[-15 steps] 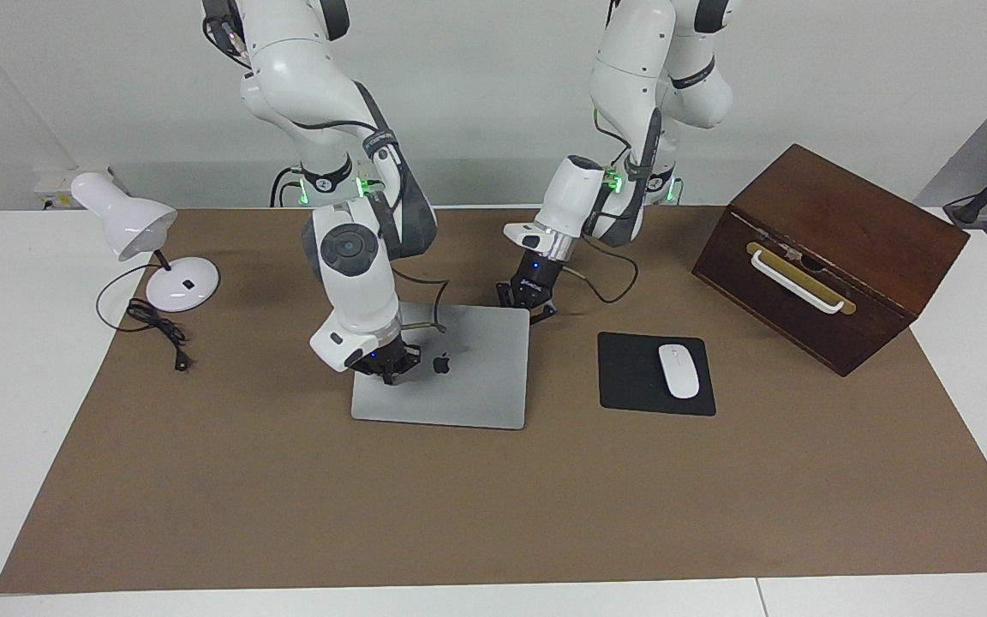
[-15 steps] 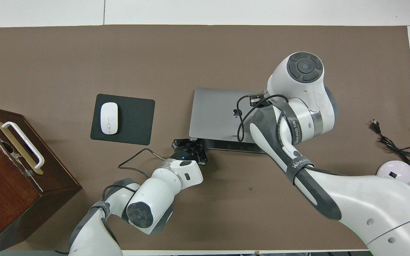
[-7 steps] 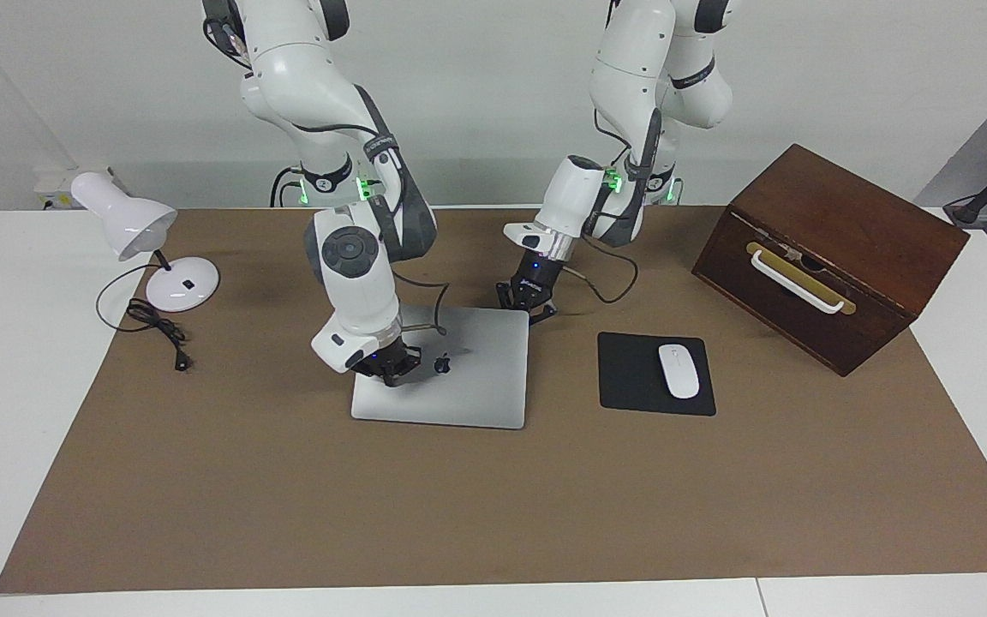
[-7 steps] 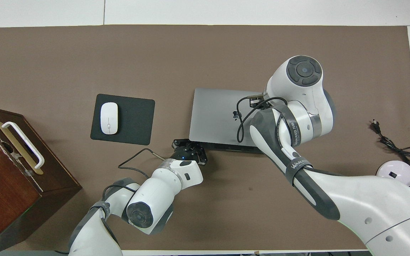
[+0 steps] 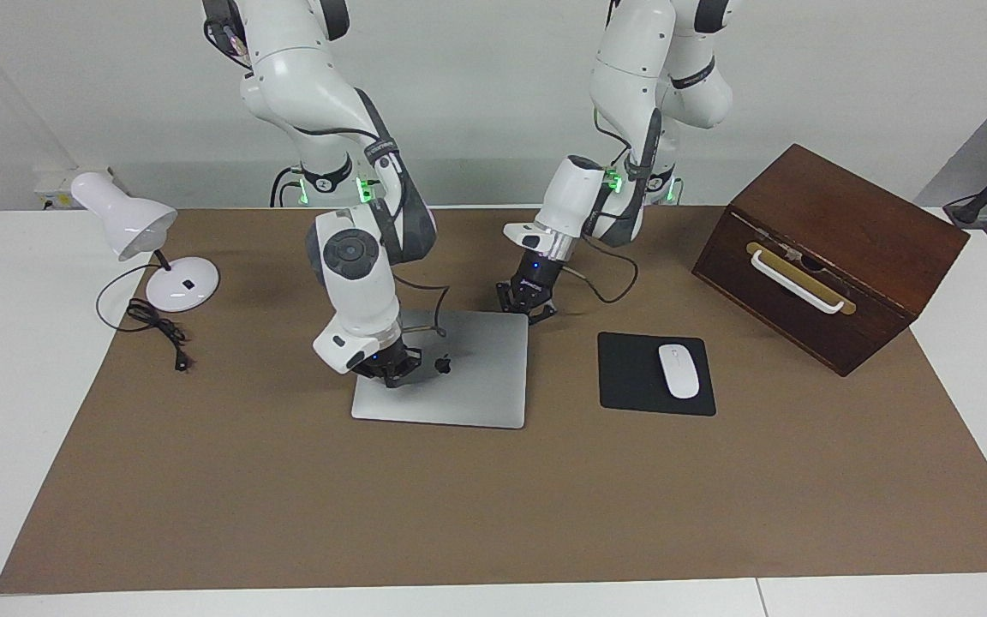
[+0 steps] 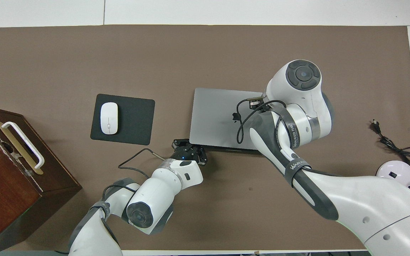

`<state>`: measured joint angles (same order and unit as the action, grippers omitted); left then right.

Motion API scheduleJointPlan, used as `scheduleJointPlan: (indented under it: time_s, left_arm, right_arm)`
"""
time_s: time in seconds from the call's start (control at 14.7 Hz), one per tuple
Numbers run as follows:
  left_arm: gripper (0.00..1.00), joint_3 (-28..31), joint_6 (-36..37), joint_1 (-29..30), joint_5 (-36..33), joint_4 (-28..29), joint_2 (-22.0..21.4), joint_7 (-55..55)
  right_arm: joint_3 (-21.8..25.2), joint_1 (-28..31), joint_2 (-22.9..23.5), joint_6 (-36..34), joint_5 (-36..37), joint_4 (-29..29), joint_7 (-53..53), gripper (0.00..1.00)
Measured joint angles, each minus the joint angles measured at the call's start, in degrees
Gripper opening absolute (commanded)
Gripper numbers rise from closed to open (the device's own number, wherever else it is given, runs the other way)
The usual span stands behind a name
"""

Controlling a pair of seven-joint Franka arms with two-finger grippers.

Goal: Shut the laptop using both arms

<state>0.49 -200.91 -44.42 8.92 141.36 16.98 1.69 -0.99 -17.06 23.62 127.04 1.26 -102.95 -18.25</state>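
Laptop lies on the brown mat near mid-surface, lid almost flat down; in the overhead view a thin dark strip of the base shows along the edge nearest the robots. Apple logo up on the lid. Long axis runs from one arm's end of the surface to the other; hinge edge lies farther from the robots than the opening edge.

Around the laptop:
- black mouse pad beside it toward the left arm's end, apart from it, white mouse on the pad
- brown wooden box past the pad toward the same end, white handle on its front
- white desk lamp with black cord toward the right arm's end, well apart

Right gripper is over the lid beside the logo, low on it; contact not clear. Cannot tell if its fingers are spread or closed. Its cable loops above the lid.

Left gripper is at the laptop's corner nearest the robots, on the left arm's side. Finger state cannot be told either.
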Motion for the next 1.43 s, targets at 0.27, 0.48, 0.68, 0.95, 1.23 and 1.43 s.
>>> scheduleJointPlan:
  time_s: [0.27,0.48,0.68,0.95,1.23,1.43]
  left_arm:
    - [0.0,0.0,0.0,0.0,0.0,0.0,0.0,0.0]
    - [0.0,0.0,0.0,0.0,0.0,0.0,0.0,0.0]
    - [0.0,0.0,0.0,0.0,0.0,0.0,0.0,0.0]
    - [0.0,0.0,0.0,0.0,0.0,0.0,0.0,-1.3]
    - [0.0,0.0,0.0,0.0,0.0,0.0,0.0,-3.0]
    - [0.0,0.0,0.2,0.1,0.0,0.1,-0.2,-4.2]
  right_arm:
    - [0.0,0.0,0.0,0.0,0.0,0.0,0.0,0.0]
    - [0.0,0.0,-0.2,-0.2,0.0,0.0,0.0,0.0]
    - [0.0,0.0,-1.1,-2.3,0.0,0.5,0.0,0.0]
    - [0.1,0.3,-5.6,-8.6,0.0,2.2,0.0,0.0]
    - [0.4,4.3,-12.3,-16.4,0.0,4.6,4.4,0.0]
    - [0.8,11.4,-17.8,-22.3,0.0,6.6,14.6,0.0]
